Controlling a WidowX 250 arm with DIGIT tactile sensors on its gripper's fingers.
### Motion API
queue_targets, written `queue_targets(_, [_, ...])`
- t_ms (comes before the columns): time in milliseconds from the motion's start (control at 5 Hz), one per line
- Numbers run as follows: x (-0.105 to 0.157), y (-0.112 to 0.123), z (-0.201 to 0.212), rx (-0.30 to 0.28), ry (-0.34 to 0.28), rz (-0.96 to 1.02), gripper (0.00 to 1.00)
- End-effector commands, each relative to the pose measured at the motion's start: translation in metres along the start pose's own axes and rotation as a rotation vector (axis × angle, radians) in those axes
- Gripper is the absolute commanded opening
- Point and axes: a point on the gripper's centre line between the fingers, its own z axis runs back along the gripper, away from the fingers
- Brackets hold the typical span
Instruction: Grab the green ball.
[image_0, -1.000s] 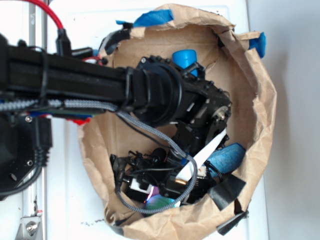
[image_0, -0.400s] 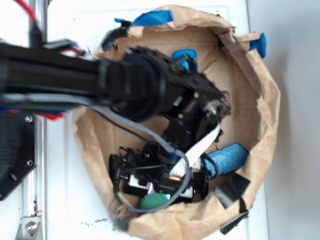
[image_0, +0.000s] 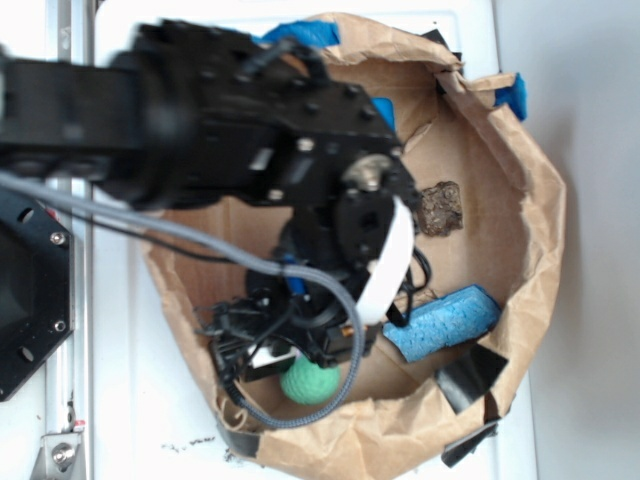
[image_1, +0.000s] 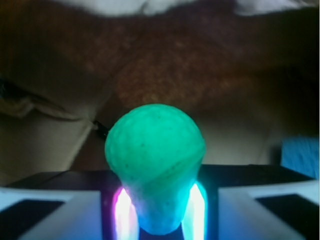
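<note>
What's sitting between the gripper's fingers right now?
The green ball sits between the gripper fingers, its lower part wedged between the two glowing pads. Whatever lies under the ball is hidden. The brown paper bag wall rises behind it.

Matte green, faintly teal on the green ball (image_1: 155, 150), glowing pink and cyan at its base. Plain brown on the paper bag (image_0: 530, 200), black on the gripper (image_0: 275, 350). Bright blue on the sponge (image_0: 445, 322), mottled brown on the rock (image_0: 440, 208).

green ball (image_0: 309, 382): 1 | blue sponge (image_0: 443, 322): 1 | brown rock (image_0: 440, 207): 1
</note>
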Motion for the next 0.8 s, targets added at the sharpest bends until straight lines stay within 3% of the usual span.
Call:
queue_targets(0, [-0.007,-0.018,0.026,0.152,0.082,0.524,0.00])
queue_targets(200, [-0.012,-0.016,0.037,0.217,-0.006,0.751,0.00])
queue_targets(600, [-0.024,0.005,0.080,0.523,0.004,1.124,0.00])
